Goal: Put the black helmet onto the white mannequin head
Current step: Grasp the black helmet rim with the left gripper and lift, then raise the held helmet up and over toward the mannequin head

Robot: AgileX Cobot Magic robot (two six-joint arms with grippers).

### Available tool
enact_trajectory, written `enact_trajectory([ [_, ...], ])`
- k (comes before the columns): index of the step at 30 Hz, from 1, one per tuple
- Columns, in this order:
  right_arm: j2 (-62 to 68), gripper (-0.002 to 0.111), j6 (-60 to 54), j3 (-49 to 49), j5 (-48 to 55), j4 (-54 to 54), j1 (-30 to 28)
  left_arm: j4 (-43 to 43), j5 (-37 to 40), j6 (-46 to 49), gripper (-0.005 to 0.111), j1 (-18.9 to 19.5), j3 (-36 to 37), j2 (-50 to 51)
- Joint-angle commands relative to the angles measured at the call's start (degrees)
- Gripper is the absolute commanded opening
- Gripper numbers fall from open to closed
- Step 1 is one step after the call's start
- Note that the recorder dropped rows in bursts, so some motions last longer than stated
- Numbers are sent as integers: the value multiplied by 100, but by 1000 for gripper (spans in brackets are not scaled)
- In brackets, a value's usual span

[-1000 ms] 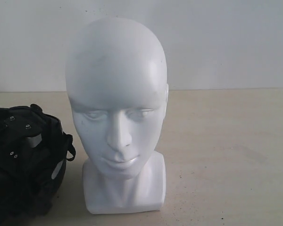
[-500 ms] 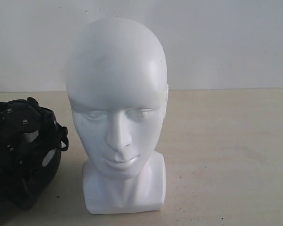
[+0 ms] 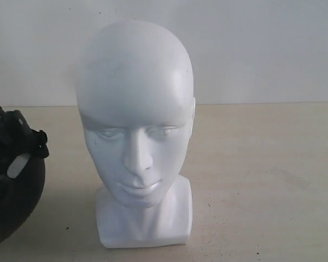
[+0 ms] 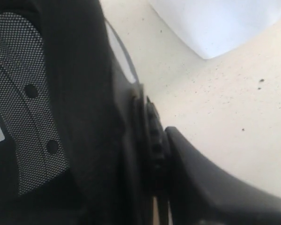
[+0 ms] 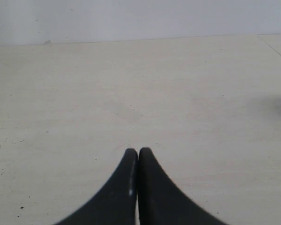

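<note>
The white mannequin head (image 3: 135, 125) stands upright on its squarish base in the middle of the exterior view, facing the camera. The black helmet (image 3: 13, 180) is at the far left edge, partly cut off, showing its rounded shell and a strap. In the left wrist view the helmet's padded mesh lining (image 4: 33, 108) fills one side. My left gripper (image 4: 154, 136) is shut on the helmet's rim, with one finger (image 4: 201, 173) outside the shell and the other hidden inside. A corner of the mannequin's base (image 4: 215, 23) shows beyond. My right gripper (image 5: 138, 152) is shut and holds nothing.
A beige speckled table (image 3: 262, 164) runs back to a plain white wall (image 3: 262, 49). The right wrist view shows only bare table surface (image 5: 131, 84) ahead of the shut fingers. Neither arm shows in the exterior view.
The helmet has shifted left and turned, so less of it is in the exterior view and its lining now faces away. The mannequin head has not moved.
</note>
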Motion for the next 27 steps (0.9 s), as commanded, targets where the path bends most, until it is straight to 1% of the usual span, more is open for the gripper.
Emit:
enact_trajectory([
  [1,-28,0,-19,2,-16,-18,5,113,58,-23,4,-23,-47,-712],
  [9,-28,0,-19,2,-28,-18,5,74,295,-73,4,-23,-47,-1585],
  [13,-28,0,-19,2,-28,-18,5,75,615,-42,4,-23,-47,-1847],
  [16,-28,0,-19,2,-28,-18,5,34,602,-61,4,-23,-59,-2165],
  [19,-28,0,-19,2,-28,-18,5,178,474,-443,4,-23,-194,-2556],
  [27,-28,0,-19,2,-28,-18,5,1190,299,-1906,4,-23,-428,-3152],
])
